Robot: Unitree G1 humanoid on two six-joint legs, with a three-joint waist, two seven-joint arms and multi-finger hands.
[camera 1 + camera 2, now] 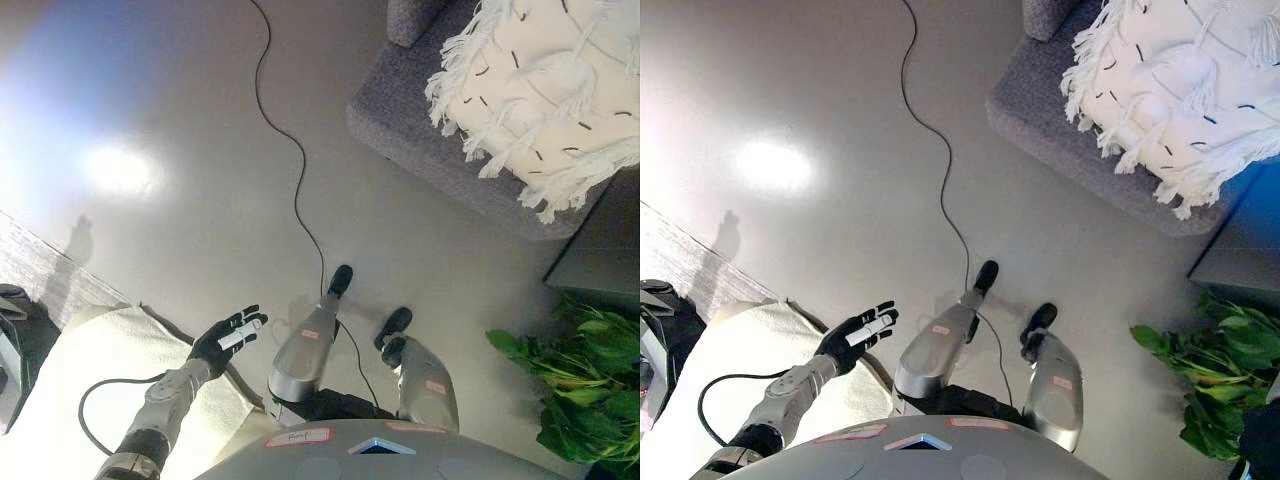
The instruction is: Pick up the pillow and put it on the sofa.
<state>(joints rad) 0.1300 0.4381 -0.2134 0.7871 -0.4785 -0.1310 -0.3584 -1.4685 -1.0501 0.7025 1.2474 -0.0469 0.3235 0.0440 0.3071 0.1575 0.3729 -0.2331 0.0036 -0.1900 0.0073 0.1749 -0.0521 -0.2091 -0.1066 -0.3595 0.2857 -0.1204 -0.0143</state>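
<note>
While the grey floor (180, 120) takes most of both views, the grey sofa (420, 130) stands at the upper right, and only one corner of its seat shows. On this seat lies the pillow (550, 90), white with long fringes along its edges and short dark dashes on its cover. It rests fully on the sofa, reaching close to the front edge of the seat, and its fringes hang a little over this edge. No hand touches it.

At the lower left a cream cloth (90, 390) lies on the floor, beside a strip of pale wood-grain surface (40, 270). A green plant (1210, 380) with broad leaves shows at the lower right, below a dark flat panel (600, 250) next to the sofa. A thin dark cord (295, 170) runs in curves over the floor from the top.

The left hand (228, 338) is held over the edge of the cream cloth, well apart from the pillow. Its fingers (243, 335) are straight and slightly spread, and they hold nothing. The right hand does not show in any view.
</note>
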